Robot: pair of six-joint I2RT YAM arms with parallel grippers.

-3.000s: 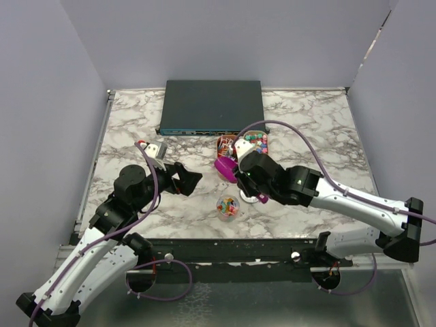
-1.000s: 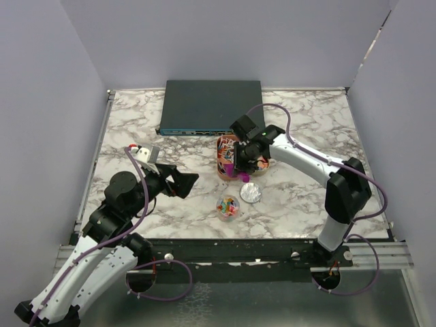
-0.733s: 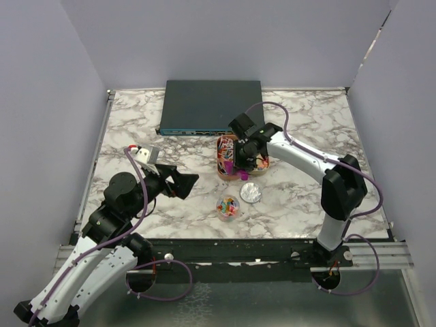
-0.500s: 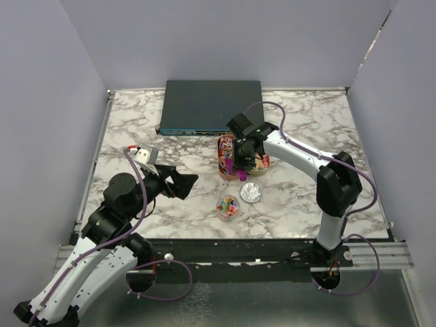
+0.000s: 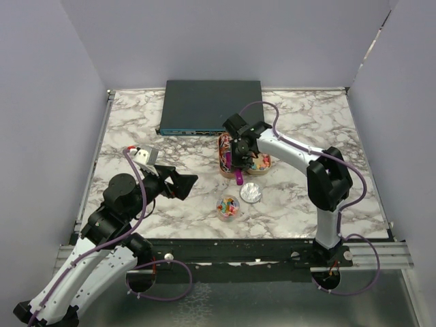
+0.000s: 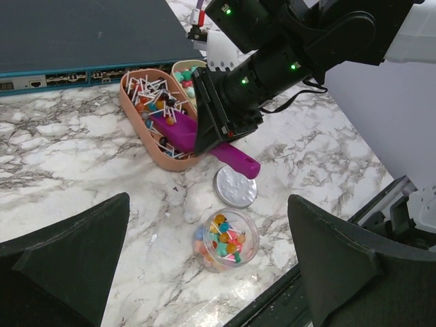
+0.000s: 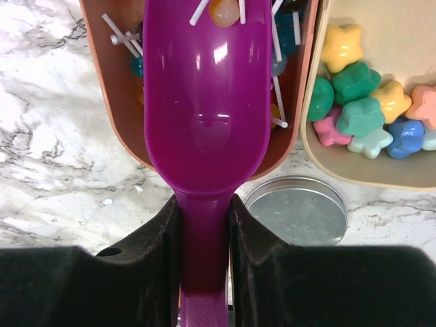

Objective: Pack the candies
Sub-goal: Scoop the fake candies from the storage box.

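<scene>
Purple scoop (image 7: 204,102) clamped in right gripper (image 7: 204,231) over peach tray (image 7: 119,116); left gripper (image 6: 208,262) apart.

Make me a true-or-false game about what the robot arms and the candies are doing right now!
1. The fingers of the right gripper are squeezing the handle of the purple scoop. True.
2. The scoop is piled full. False: its bowl is almost empty, and only one of the candies shows at its far edge.
3. The little jar has its lid on. False: the jar is open, and the silver lid lies on the table beside it.
4. The cream tray holds star-shaped sweets. True.
5. The left gripper is holding the jar. False: it is open and holds nothing.
</scene>
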